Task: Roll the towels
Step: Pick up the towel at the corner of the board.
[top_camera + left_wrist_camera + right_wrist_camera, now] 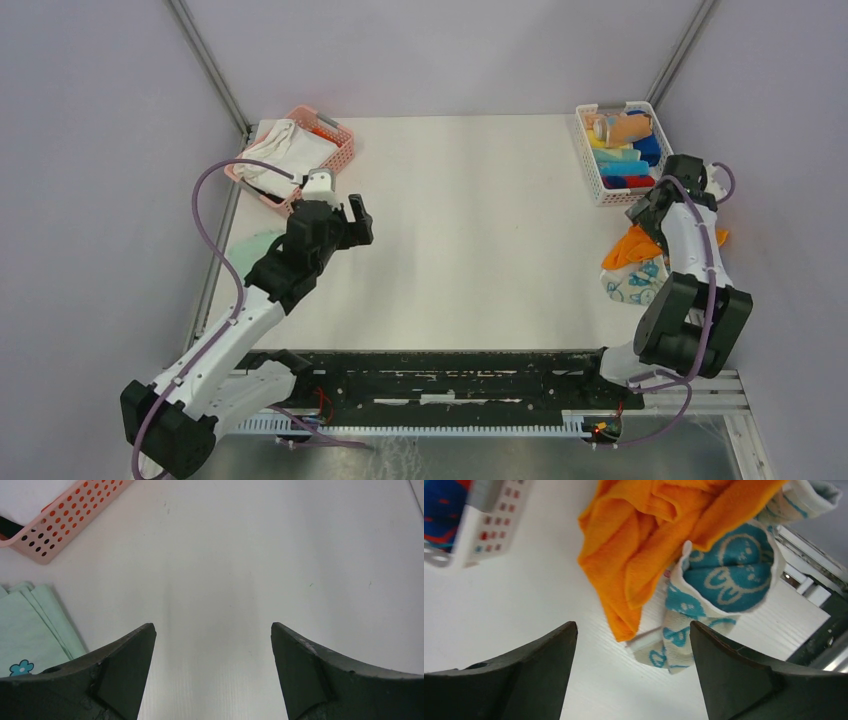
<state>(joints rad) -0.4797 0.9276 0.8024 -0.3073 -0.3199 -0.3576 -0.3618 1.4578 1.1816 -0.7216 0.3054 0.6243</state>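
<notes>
Gaping wide, left tool (212, 626) and right tool (633, 624) hold nothing.

At the far left corner of the table (470, 230) a basket (342, 138) is set, and a cloth (285, 155) is laid in it. Before it, by the left edge, the left towel (250, 245) is laid. A second basket (586, 165), filled with rolled pieces (625, 150), is set at the far right corner. Before that, the farther towel (630, 247) is laid touching the nearer towel (632, 285).
</notes>
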